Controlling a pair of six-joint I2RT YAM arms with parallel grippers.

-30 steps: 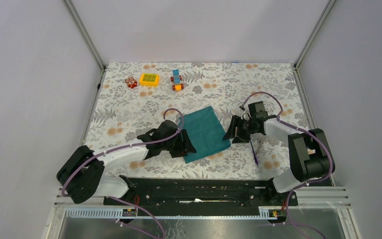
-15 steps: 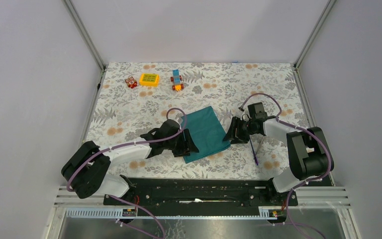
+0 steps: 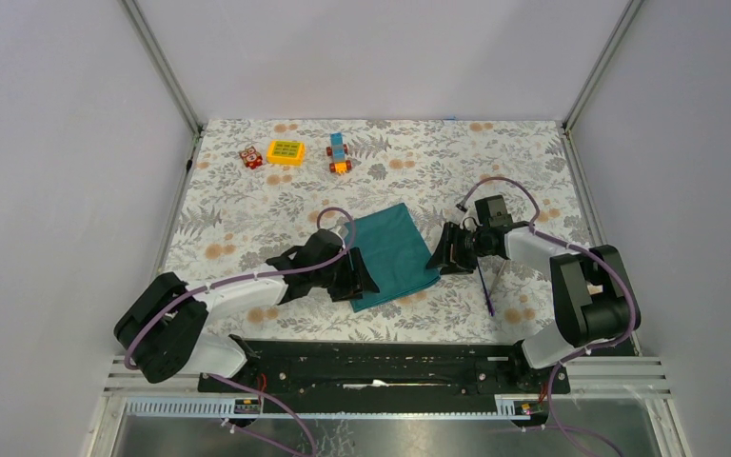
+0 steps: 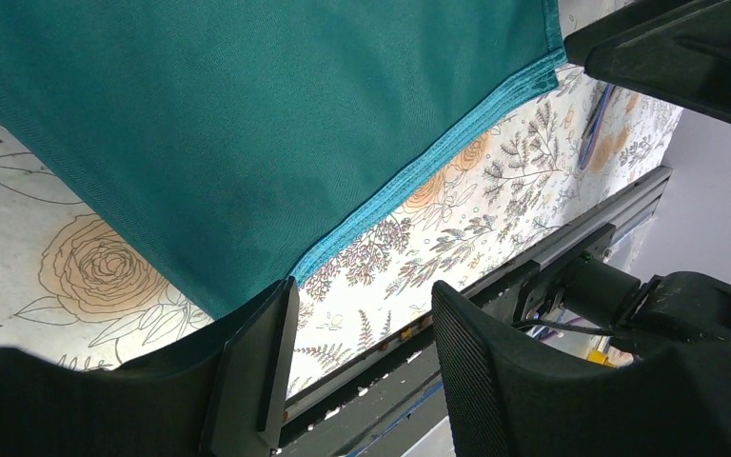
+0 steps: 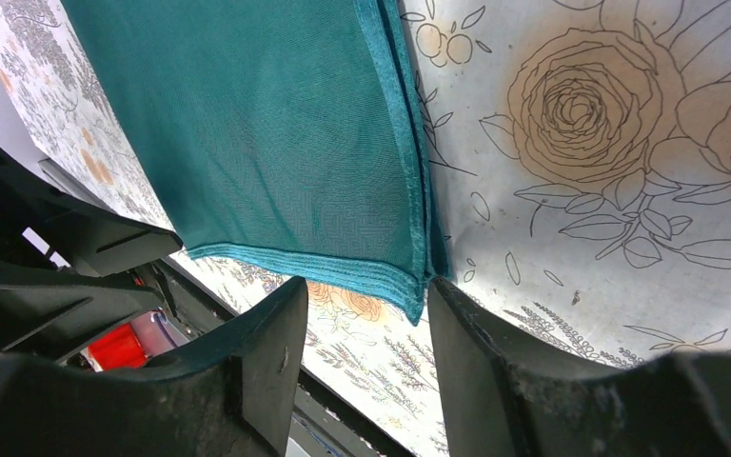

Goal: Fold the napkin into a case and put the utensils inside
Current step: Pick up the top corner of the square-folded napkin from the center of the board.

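We find the napkin [image 3: 392, 255] lying flat near the middle of the counter [image 3: 419, 152], folded into a rectangle turned askew. Several stacked hems show along its edges in both wrist views.

The left pincer [image 3: 364, 282] sits low at the napkin's 7 o'clock corner. In its wrist view the fingers [image 4: 257, 371] stand apart. The cloth's corner reaches the inner finger, and bare counter shows in the gap. The pincer grips nothing.

The right pincer [image 3: 436, 259] sits low at the napkin's 4 o'clock corner. Its jaws are likewise parted. The layered corner of the cloth lies in the gap between them, and they are not clamped on it.

One purple-handled utensil [image 3: 486, 291] lies on the counter at 4 o'clock from the napkin, beyond the right pincer and apart from the cloth. We cannot make out the second utensil with certainty.

Three toy blocks [image 3: 286, 152] stand at 11 o'clock, well apart from the napkin.
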